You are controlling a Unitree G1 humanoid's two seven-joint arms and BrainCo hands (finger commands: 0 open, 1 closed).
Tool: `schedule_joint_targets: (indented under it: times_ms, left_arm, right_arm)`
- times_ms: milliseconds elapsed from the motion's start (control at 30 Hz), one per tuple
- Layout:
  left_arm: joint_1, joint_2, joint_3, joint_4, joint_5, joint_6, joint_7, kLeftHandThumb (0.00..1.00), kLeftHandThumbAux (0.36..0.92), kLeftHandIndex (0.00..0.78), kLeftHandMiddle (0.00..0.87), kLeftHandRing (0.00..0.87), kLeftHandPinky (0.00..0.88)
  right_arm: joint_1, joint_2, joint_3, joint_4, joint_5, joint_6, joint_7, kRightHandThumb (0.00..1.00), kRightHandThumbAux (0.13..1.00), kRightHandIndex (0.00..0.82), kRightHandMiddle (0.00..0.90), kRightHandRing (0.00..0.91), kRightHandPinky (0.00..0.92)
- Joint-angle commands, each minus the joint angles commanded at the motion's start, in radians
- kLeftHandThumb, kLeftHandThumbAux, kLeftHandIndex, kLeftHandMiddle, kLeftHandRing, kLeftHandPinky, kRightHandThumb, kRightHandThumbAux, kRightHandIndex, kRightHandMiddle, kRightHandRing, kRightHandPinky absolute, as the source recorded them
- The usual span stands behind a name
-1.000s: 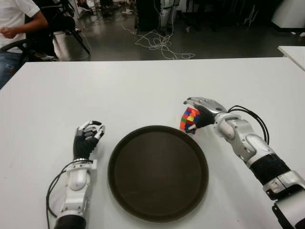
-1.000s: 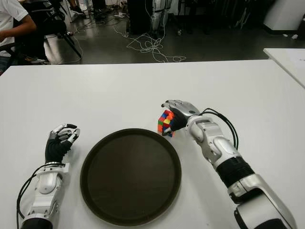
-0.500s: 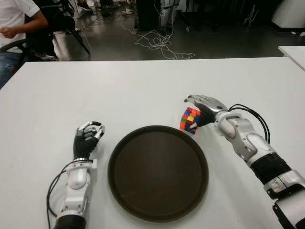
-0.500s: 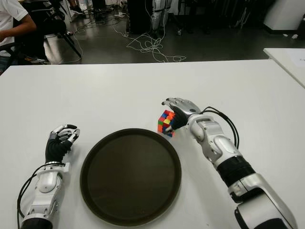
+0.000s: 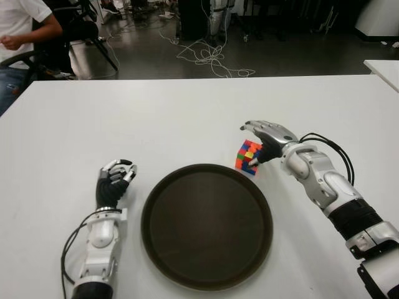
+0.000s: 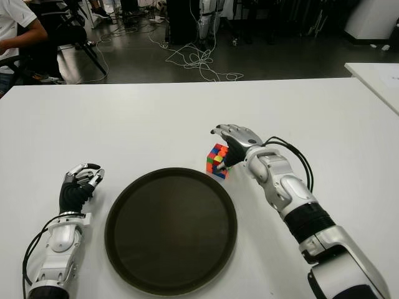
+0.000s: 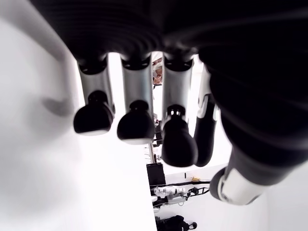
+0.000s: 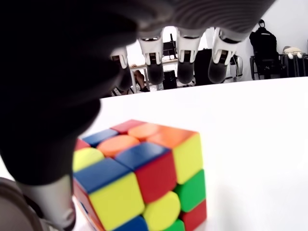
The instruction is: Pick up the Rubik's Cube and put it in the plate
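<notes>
The Rubik's Cube [image 5: 248, 156] stands on the white table [image 5: 156, 118], just outside the far right rim of the round dark plate [image 5: 187, 249]. My right hand [image 5: 257, 143] hovers over it from the right. In the right wrist view its fingers [image 8: 185, 62] stretch out above the cube [image 8: 144, 178] without touching it, and the thumb [image 8: 48, 202] is beside it. The plate holds nothing. My left hand [image 5: 115, 177] shows left of the plate, fingers curled on nothing.
A person [image 5: 19, 31] sits on a chair beyond the table's far left corner. Cables [image 5: 212, 59] lie on the dark floor behind. The corner of another white table [image 5: 383, 68] shows at the right edge.
The right hand's fingers have stayed open by the cube, drawing slightly up and back. The cube stays by the plate's rim. The left hand has not moved.
</notes>
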Motion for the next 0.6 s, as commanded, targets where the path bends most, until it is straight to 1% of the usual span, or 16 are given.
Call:
schedule_joint_targets:
  times_ms: [167,500,600]
  left_arm:
    - [0.0,0.003,-0.001,0.0,0.008,0.005,0.002,0.704,0.708,0.442,0.804,0.823,0.801]
    - [0.002,0.004,-0.001,0.004,0.006,-0.014,-0.005,0.702,0.708,0.442,0.809,0.831,0.812]
    - [0.004,-0.001,0.0,0.0,0.001,-0.021,-0.006,0.702,0.708,0.442,0.808,0.831,0.812]
  right_arm:
    - [0.0,0.002,0.001,0.002,0.002,0.001,0.001,0.0,0.759,0.0,0.0,0.0,0.0]
    - [-0.004,0.016,0.01,0.019,0.003,0.012,0.015,0.0,0.765,0.0,0.0,0.0,0.0]
    - [-0.002,0.021,0.014,0.027,0.002,0.012,0.015,0.0,0.753,0.0,0.0,0.0,0.0]
